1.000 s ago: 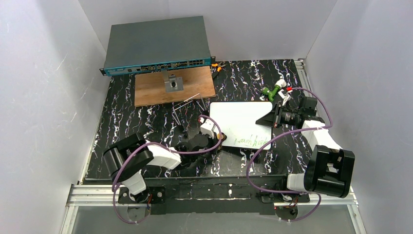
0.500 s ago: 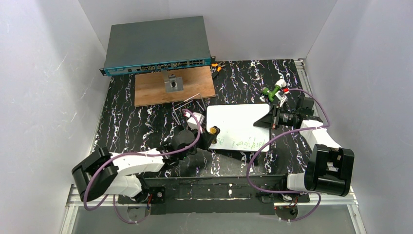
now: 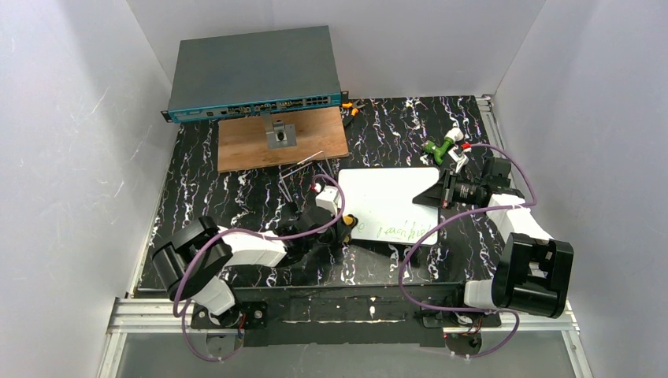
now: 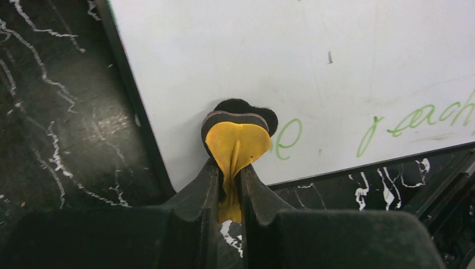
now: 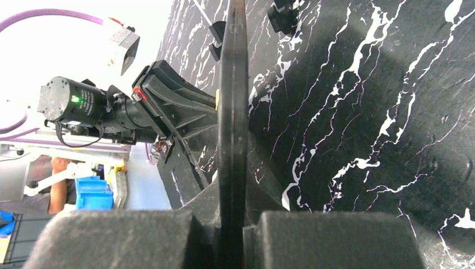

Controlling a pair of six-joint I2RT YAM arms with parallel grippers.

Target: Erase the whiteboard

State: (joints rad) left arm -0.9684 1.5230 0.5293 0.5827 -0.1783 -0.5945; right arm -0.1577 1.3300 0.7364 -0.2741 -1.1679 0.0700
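The whiteboard (image 3: 386, 197) is held tilted over the black marbled table, with green writing (image 3: 403, 230) along its near edge. My left gripper (image 3: 339, 230) is shut on a yellow eraser (image 4: 236, 141), whose black felt presses on the board's near-left corner beside the first green letter (image 4: 287, 137). In the left wrist view the whiteboard (image 4: 280, 61) fills the upper part, and the left gripper (image 4: 229, 175) pinches the eraser's yellow back. My right gripper (image 3: 435, 194) is shut on the board's right edge. The right wrist view shows the whiteboard's rim (image 5: 232, 84) edge-on between the jaws of the right gripper (image 5: 232, 193).
A grey network switch (image 3: 254, 72) stands at the back left. In front of it lies a brown wooden panel (image 3: 315, 142) carrying a small metal block (image 3: 280, 135). A bent wire (image 3: 303, 164) lies near the board's far-left corner, and a green and white object (image 3: 441, 145) lies at the back right.
My left arm pushed the eraser farther onto the board's left part, then drew back to the near-left corner. The board shifted slightly with it. The right gripper kept its grip.
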